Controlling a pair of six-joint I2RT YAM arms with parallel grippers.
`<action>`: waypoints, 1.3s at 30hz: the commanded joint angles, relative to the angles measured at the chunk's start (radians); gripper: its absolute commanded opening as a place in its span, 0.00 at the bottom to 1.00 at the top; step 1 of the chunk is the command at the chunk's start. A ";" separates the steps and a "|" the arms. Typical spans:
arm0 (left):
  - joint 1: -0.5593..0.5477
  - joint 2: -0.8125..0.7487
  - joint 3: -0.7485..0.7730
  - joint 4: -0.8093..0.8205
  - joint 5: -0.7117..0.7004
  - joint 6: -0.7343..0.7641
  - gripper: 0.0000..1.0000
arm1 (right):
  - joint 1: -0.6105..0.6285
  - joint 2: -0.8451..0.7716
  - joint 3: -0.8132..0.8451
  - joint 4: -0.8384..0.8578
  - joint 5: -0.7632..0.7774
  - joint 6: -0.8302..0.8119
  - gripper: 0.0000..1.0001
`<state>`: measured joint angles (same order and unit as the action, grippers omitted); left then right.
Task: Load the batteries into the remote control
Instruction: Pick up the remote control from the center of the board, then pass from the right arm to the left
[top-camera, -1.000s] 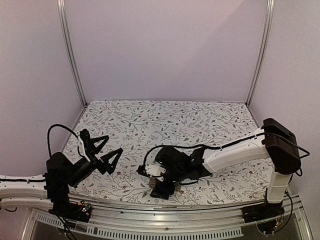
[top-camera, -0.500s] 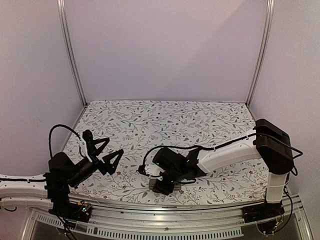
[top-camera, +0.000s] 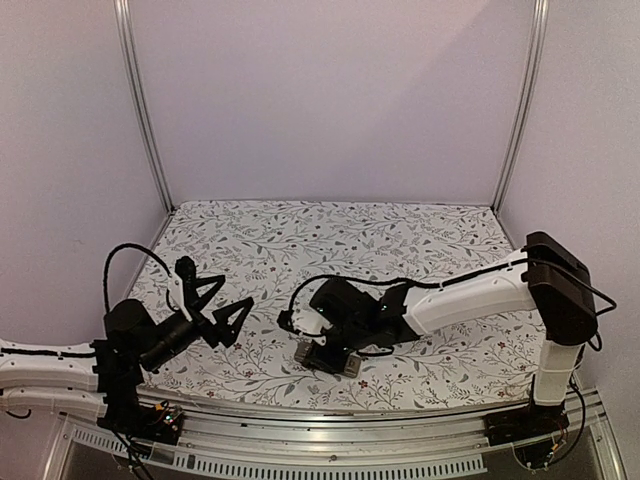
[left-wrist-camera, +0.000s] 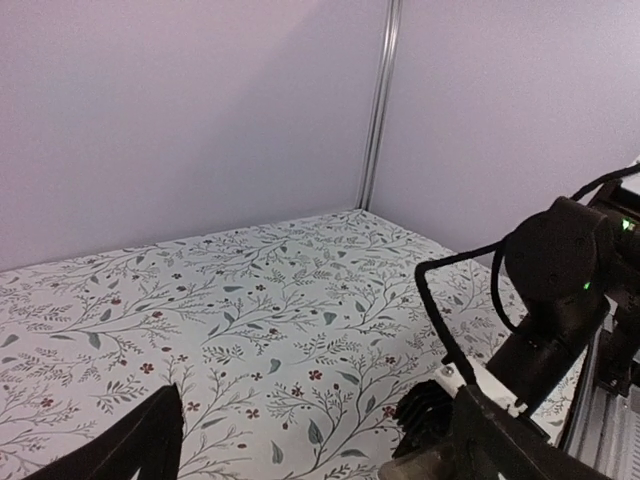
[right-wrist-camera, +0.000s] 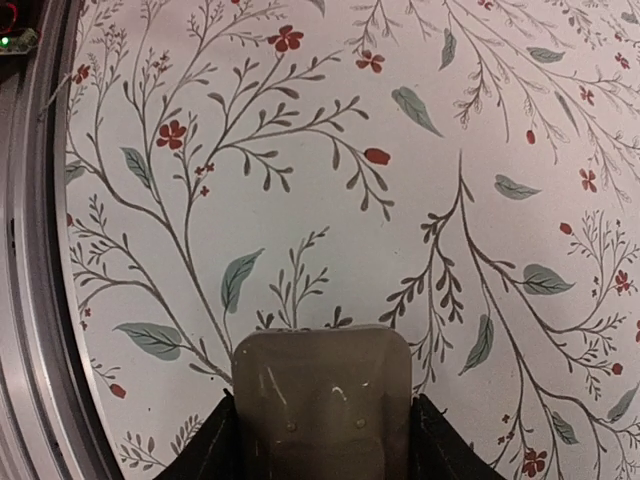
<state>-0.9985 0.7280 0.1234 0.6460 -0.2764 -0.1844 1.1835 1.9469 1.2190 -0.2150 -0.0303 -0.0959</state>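
The remote control (right-wrist-camera: 320, 375) lies tan back up, and only its rounded end shows in the right wrist view. My right gripper (right-wrist-camera: 322, 425) is shut on it, one black finger pressed against each long side. From the top view the remote control (top-camera: 347, 366) sits low over the floral table near the front edge, under the right gripper (top-camera: 328, 350). My left gripper (top-camera: 215, 305) hovers to the left of it, open and empty. The left wrist view shows the left gripper (left-wrist-camera: 310, 455) with its fingers wide apart over bare cloth. The batteries are out of view.
The metal rail (right-wrist-camera: 25, 300) of the table's near edge runs close beside the remote. The right arm's wrist and cable (left-wrist-camera: 550, 290) cross the left wrist view at the right. Frame posts (top-camera: 140, 110) stand at the back corners.
My right gripper closed on the remote and moved with it a little away from the front edge. The left arm shifted slightly to the right, its jaws still wide.
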 joint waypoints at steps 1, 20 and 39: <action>0.009 -0.004 0.071 -0.019 0.079 0.032 0.92 | -0.069 -0.189 -0.050 0.204 -0.179 0.048 0.28; 0.011 0.289 0.291 0.298 0.630 0.095 1.00 | -0.130 -0.392 0.138 0.425 -0.466 0.142 0.27; 0.078 0.536 0.453 0.435 0.837 -0.141 0.71 | -0.088 -0.444 0.097 0.487 -0.509 0.084 0.26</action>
<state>-0.9276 1.2648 0.5678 1.0302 0.5083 -0.3031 1.0931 1.5566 1.3361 0.2287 -0.5369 -0.0048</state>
